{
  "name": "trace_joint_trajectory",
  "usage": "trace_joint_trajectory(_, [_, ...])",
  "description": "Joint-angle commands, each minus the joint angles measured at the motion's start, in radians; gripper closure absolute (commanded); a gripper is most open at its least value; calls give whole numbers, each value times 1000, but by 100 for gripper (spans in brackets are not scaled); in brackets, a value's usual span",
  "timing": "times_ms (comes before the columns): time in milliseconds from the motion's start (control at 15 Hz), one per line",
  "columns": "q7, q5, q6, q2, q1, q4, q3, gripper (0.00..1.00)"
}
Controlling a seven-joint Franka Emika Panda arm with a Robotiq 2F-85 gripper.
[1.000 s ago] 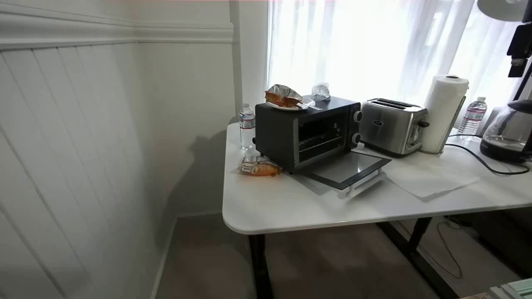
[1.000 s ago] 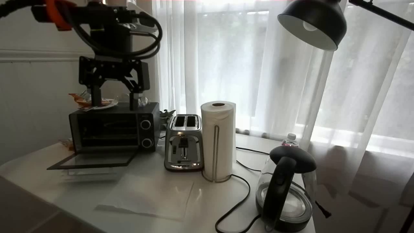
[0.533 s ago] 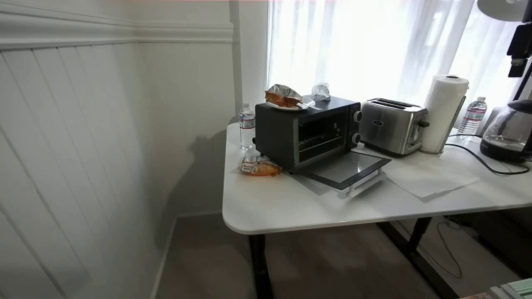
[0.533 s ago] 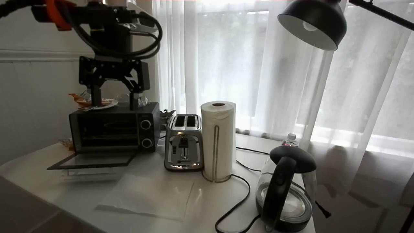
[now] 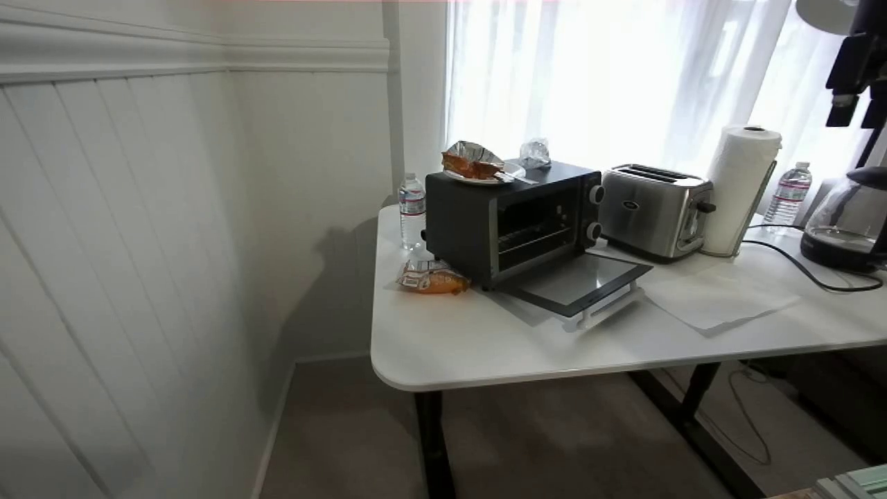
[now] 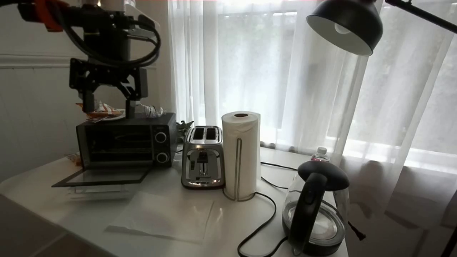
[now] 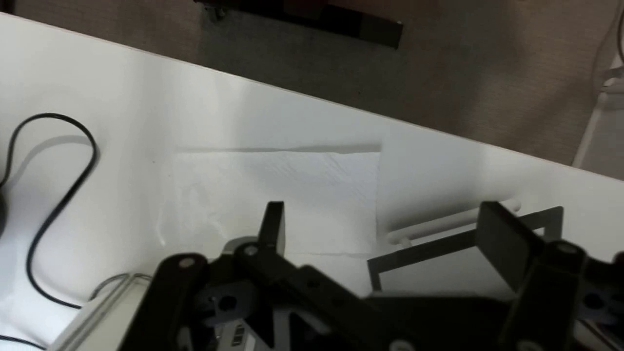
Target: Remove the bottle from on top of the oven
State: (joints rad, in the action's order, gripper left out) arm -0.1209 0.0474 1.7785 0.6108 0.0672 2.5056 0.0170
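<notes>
Black jointed two-fingered pincer (image 6: 109,111): hangs in the air, fingers spread well apart, nothing between them.
Thin white rectangular sheet (image 7: 275,200): flat on the smooth white table (image 7: 429,161), at 9 o'clock from mid-fingertips in the wrist view.
Dark-framed flat glass door (image 7: 438,270): lowered, between 4 and 5 o'clock from mid-fingertips in that view.
Black boxy toaster oven (image 5: 485,222): well apart from the pincer, between 8 and 9 o'clock of it in an exterior view.
Round white plate (image 5: 514,168): on the oven top, bearing an orange-brown foil package (image 5: 471,165); probably the neighbour to steer clear of.
Small crumpled clear plastic bottle (image 6: 152,111): on the oven top, not gripped, at 3 o'clock from the fingertips in an exterior view and farther from the camera; the next move likely calls for travel that way and deeper, then lowering.
Sheer white curtain (image 5: 589,76): behind the bottle; glare and crumpling make the bottle's long axis hard to read, perhaps 9 to 3 o'clock.
</notes>
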Motion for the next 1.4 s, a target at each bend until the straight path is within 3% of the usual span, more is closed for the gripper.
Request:
trace_joint_trajectory(0, [100, 137, -51, -67, 63, -85, 52, 0])
trace_joint_trajectory(467, [374, 350, 38, -271, 40, -268, 89, 0])
trace_joint_trajectory(667, [470, 408, 148, -357, 29, -331, 98, 0])
trace_joint_trajectory(733, [485, 444, 196, -377, 34, -341, 97, 0])
trace_joint_trajectory(800, [406, 463, 190, -393, 55, -358, 91, 0])
trace_joint_trajectory(867, [427, 412, 177, -351, 39, -312, 91, 0])
trace_joint_trajectory(1333, [418, 433, 185, -397, 49, -354, 93, 0])
